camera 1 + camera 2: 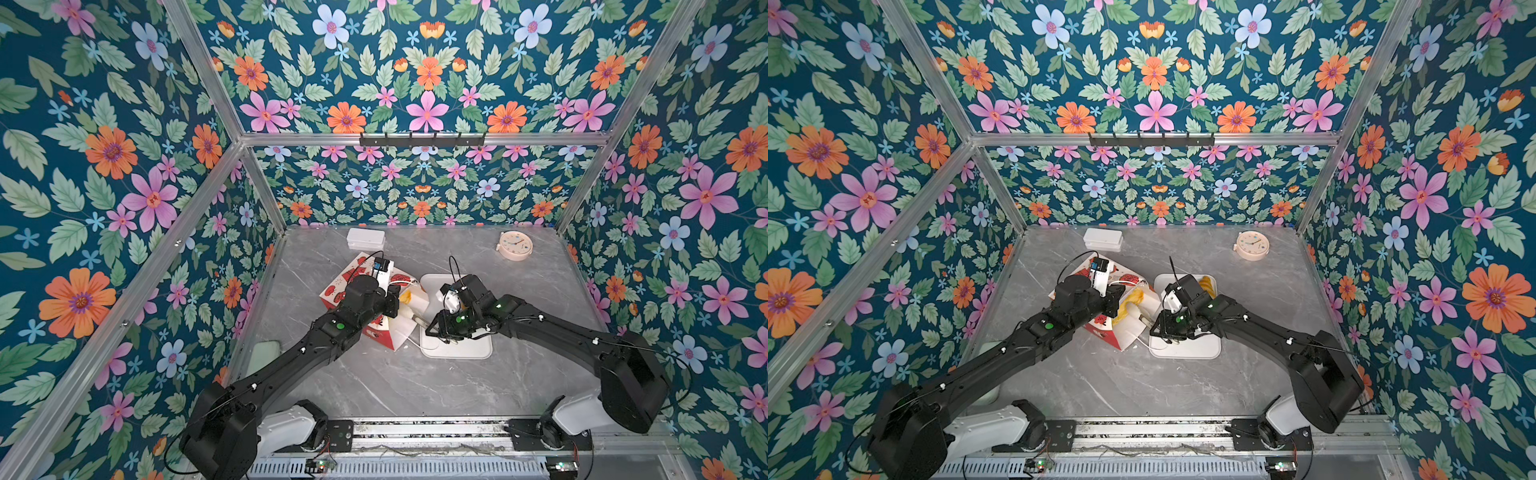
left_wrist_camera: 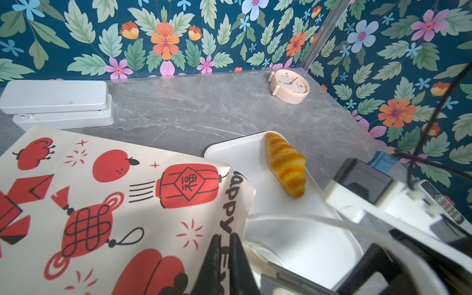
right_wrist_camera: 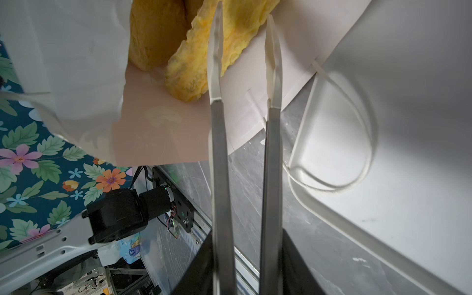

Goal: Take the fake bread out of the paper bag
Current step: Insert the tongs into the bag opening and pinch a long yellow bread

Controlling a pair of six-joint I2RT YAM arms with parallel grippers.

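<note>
Two pastries (image 3: 189, 76) lie just beyond my right gripper (image 3: 244, 15), parted and empty; my left gripper (image 2: 224, 246) pinches the bag (image 2: 102, 191) rim open.

Left hand (image 2: 226, 237) pinched closed; right hand (image 3: 244, 15) slightly parted, both reaching inward.
</note>
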